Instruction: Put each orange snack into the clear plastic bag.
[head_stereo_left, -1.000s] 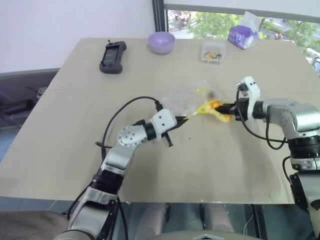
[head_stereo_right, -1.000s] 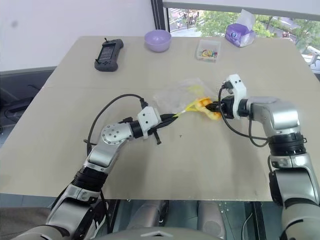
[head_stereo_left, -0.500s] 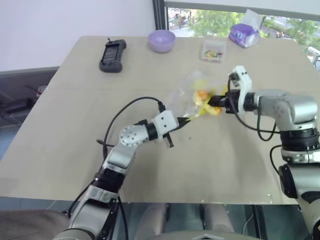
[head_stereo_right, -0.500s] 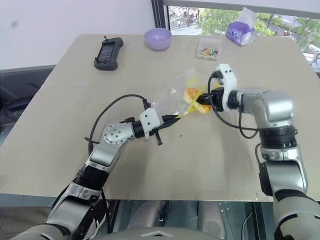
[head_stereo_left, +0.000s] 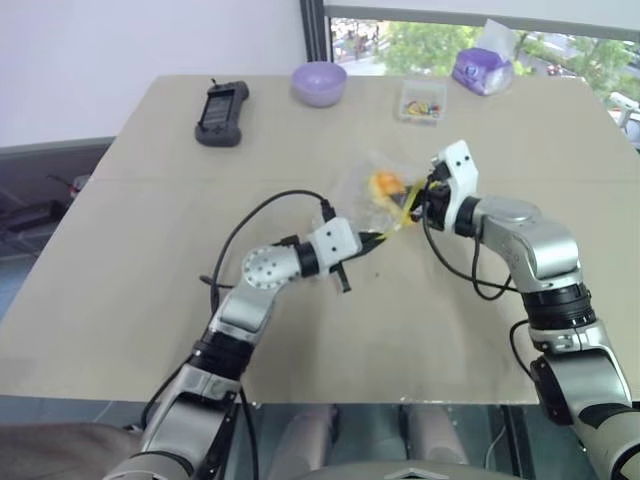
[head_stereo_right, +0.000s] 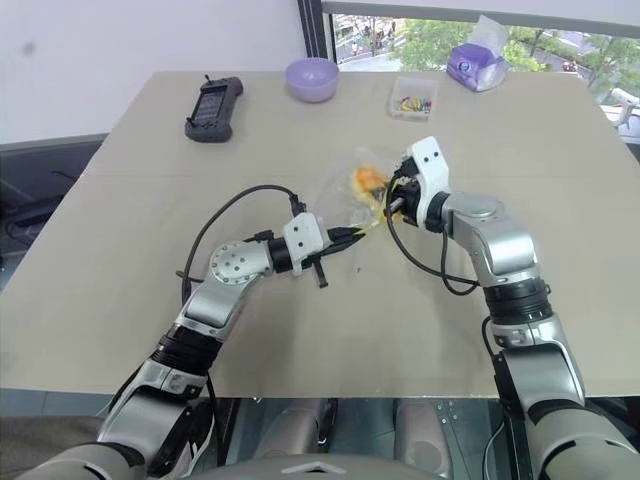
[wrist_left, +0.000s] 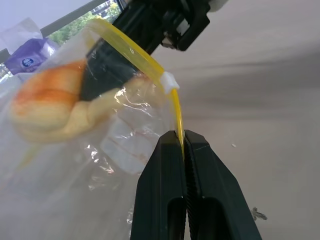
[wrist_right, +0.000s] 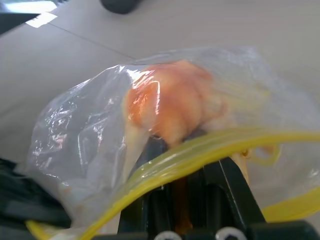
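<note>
The right claw (head_stereo_right: 392, 200), pinching the round yellow-orange snack (head_stereo_right: 366, 181), has now pushed leftward into the crinkly clear plastic bag (head_stereo_left: 372, 192) mid-counter, whose yellow seal strip the left claw (wrist_left: 182, 145) pinches — release looks next.

An orange snack (wrist_right: 172, 107) is held inside the clear plastic bag (head_stereo_left: 375, 195) near the tabletop's (head_stereo_left: 150, 250) middle, while a bowl (head_stereo_left: 319, 82), box (head_stereo_left: 421, 101) and packet (head_stereo_left: 482, 70) are lined along the far edge

Office-like room: bare table (head_stereo_left: 130, 290) beside window (head_stereo_left: 470, 30).
</note>
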